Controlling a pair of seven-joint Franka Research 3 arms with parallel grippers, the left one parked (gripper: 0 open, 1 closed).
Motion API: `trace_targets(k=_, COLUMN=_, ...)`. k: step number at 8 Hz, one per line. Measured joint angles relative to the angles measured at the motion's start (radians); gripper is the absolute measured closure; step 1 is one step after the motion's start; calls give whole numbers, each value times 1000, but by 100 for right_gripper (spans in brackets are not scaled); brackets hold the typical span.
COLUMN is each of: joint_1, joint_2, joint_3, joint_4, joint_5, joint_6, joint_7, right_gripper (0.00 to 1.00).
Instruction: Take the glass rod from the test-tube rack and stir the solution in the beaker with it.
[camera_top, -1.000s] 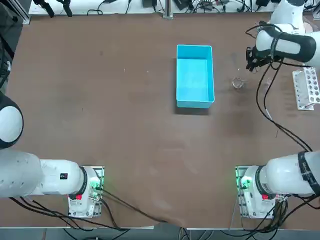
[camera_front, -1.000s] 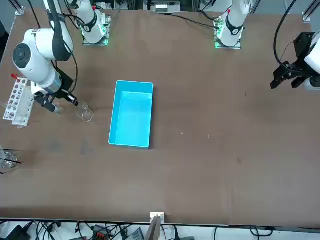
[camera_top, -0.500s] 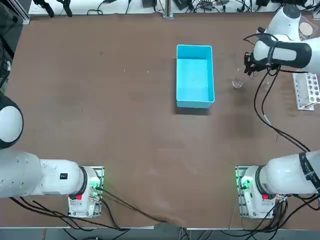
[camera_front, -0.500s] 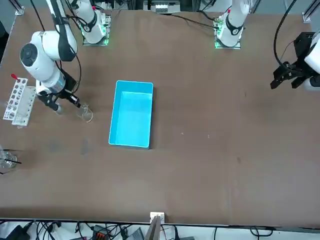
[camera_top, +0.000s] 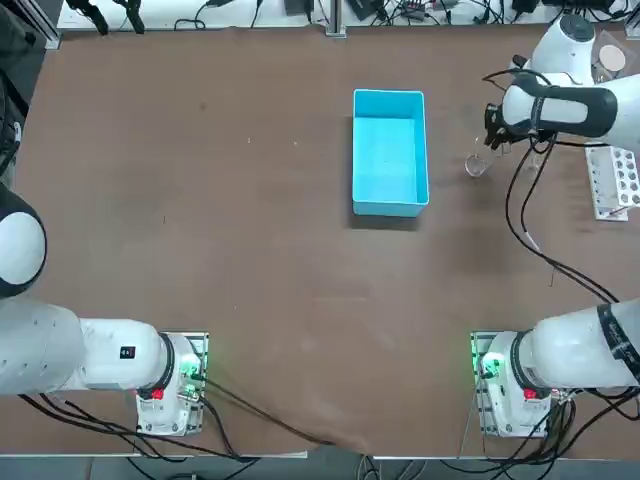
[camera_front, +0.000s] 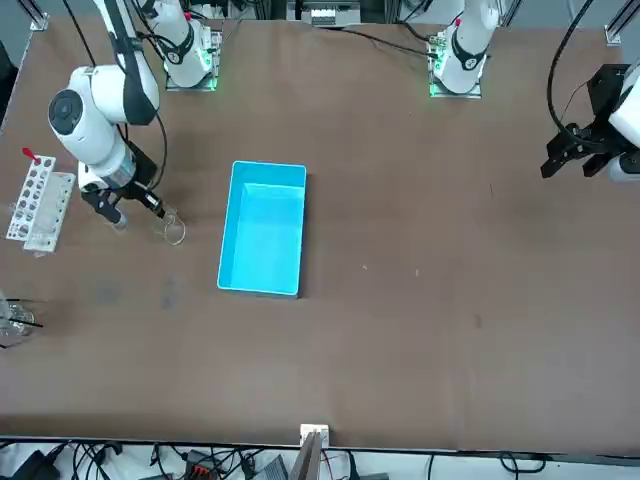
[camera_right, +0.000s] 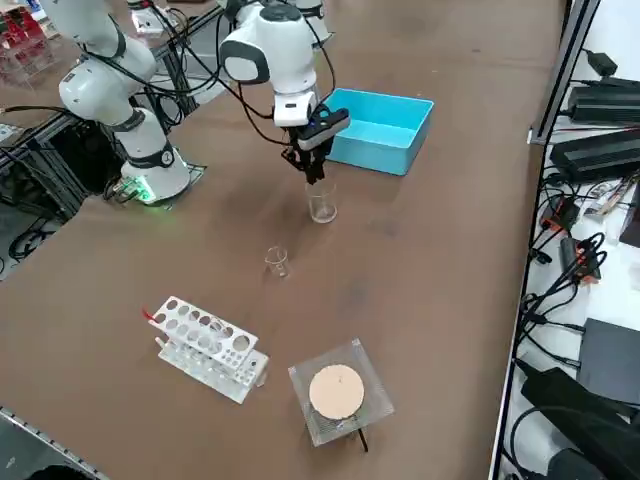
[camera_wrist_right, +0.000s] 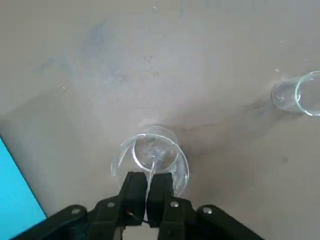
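Now my right hand, clamped on the glass rod, hangs over the beaker; rod is out of the test-tube rack, tip inside the rim. Stirring remains.

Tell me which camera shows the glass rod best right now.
The right wrist view: the glass rod runs from the shut right pincer down into the beaker. In the right side view it is a faint line over the beaker; top and front views don't resolve it.
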Motion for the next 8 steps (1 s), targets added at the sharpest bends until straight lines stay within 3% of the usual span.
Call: trace_targets(k=8, joint_1=23, joint_2=55, joint_3=-1, joint_4=39, joint_5=49, joint_6=96, joint_7=54, right_gripper=94)
